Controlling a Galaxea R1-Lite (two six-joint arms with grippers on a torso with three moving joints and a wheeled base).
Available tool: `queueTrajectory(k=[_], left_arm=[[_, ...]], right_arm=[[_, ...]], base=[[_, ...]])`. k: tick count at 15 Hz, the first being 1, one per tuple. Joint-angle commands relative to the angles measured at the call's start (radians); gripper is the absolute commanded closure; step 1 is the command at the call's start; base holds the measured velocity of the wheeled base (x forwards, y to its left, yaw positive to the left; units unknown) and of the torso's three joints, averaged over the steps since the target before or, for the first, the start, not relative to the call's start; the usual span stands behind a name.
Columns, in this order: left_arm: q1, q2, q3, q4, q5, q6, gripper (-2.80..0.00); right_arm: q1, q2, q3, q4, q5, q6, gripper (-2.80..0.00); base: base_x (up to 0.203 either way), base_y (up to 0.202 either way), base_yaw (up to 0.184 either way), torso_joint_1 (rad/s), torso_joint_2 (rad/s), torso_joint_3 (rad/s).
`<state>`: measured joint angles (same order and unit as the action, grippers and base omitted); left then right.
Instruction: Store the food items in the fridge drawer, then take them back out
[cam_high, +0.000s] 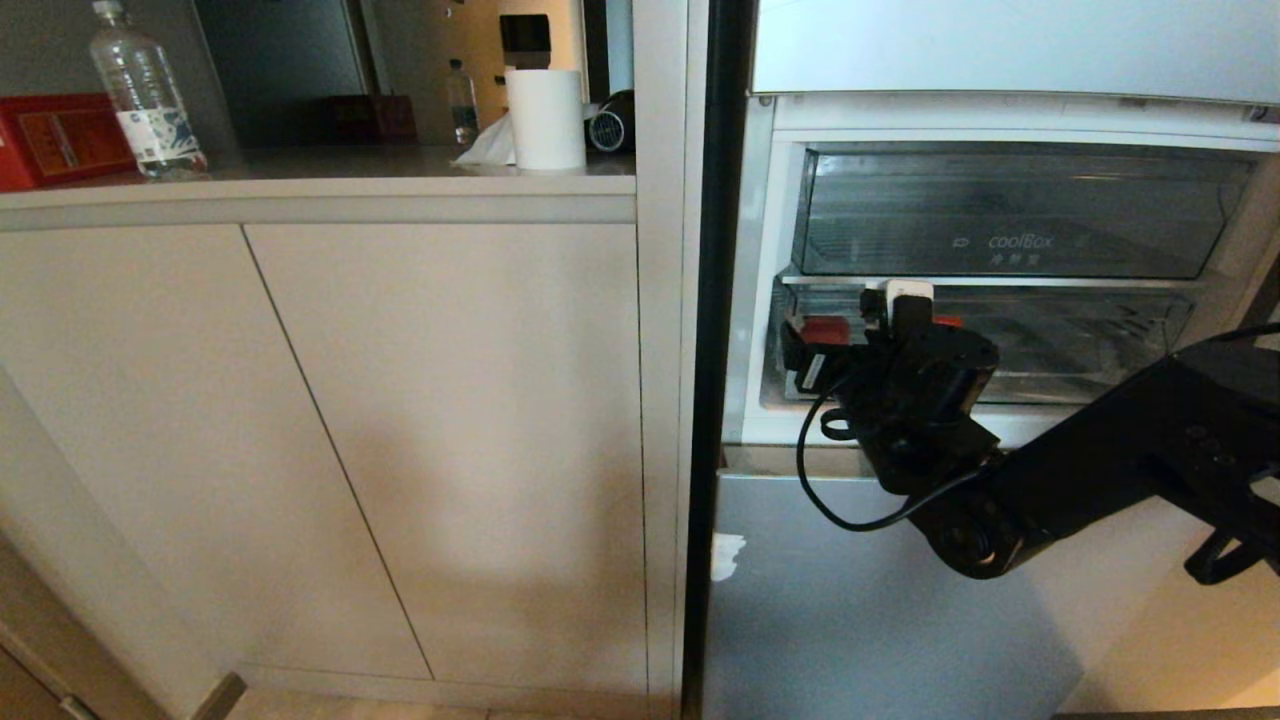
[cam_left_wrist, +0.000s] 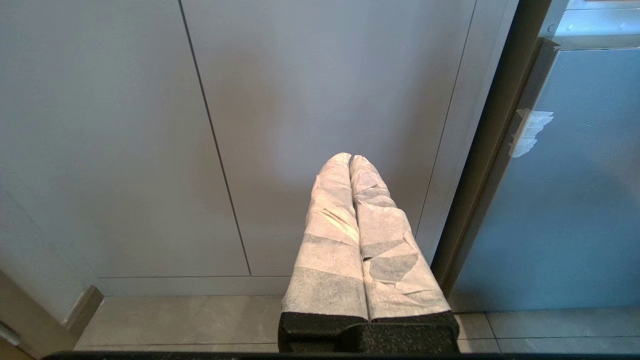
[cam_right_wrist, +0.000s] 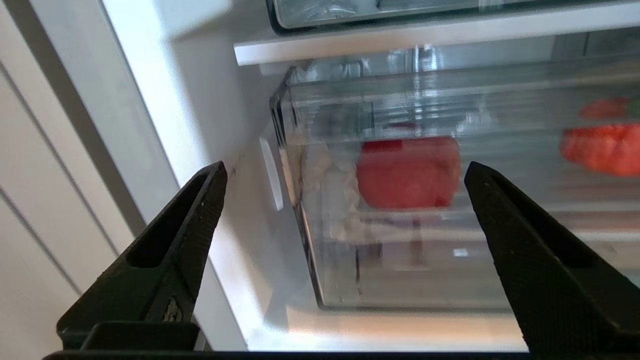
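Right wrist view shows the right gripper (cam_right_wrist: 345, 180) spread wide and empty just outside the front of the fridge drawer (cam_right_wrist: 320, 280), its black fingers (cam_right_wrist: 175, 240) framing a red food item (cam_right_wrist: 407, 172) that lies inside behind the clear wall; a second red food item (cam_right_wrist: 602, 147) sits farther along the same drawer. The drawer looks pushed in beneath the upper coolBox drawer (cam_high: 1010, 215), so the likely step is reopening it to retrieve the food. Done well, that means hooking the front lip squarely and pulling straight out, so the drawer does not twist on its runners, with the fingers kept clear of the white fridge wall (cam_right_wrist: 220, 125) beside it. The left gripper (cam_left_wrist: 350, 160), pressed shut and empty, hangs parked before pale cabinet doors (cam_high: 330, 420). Above them, a countertop (cam_high: 320, 185) carries a water bottle (cam_high: 145, 90) and paper roll (cam_high: 545, 118).
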<state>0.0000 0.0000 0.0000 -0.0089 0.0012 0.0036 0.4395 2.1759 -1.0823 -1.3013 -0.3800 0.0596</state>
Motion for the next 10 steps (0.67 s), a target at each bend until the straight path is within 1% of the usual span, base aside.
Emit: queueTrajectory(k=[1,4,10], left_arm=[[0.0,0.0,0.002,0.0,0.0,-0.001,0.0],[0.0,0.002,0.002,0.0,0.0,0.0,0.0],[0.0,0.002,0.002,0.0,0.0,0.0,0.0]], right_arm=[[-0.006,0.033,-0.04,-0.003,-0.002,-0.008,-2.8],[-0.007,0.06,-0.087,0.001,-0.002,-0.018,-2.8],[-0.013,0.091,-0.122,0.019,-0.002,-0.024,-2.8]], base=[[0.0,0.0,0.0,0.0,0.0,0.0],[0.0,0.0,0.0,0.0,0.0,0.0],[0.0,0.0,0.0,0.0,0.0,0.0]])
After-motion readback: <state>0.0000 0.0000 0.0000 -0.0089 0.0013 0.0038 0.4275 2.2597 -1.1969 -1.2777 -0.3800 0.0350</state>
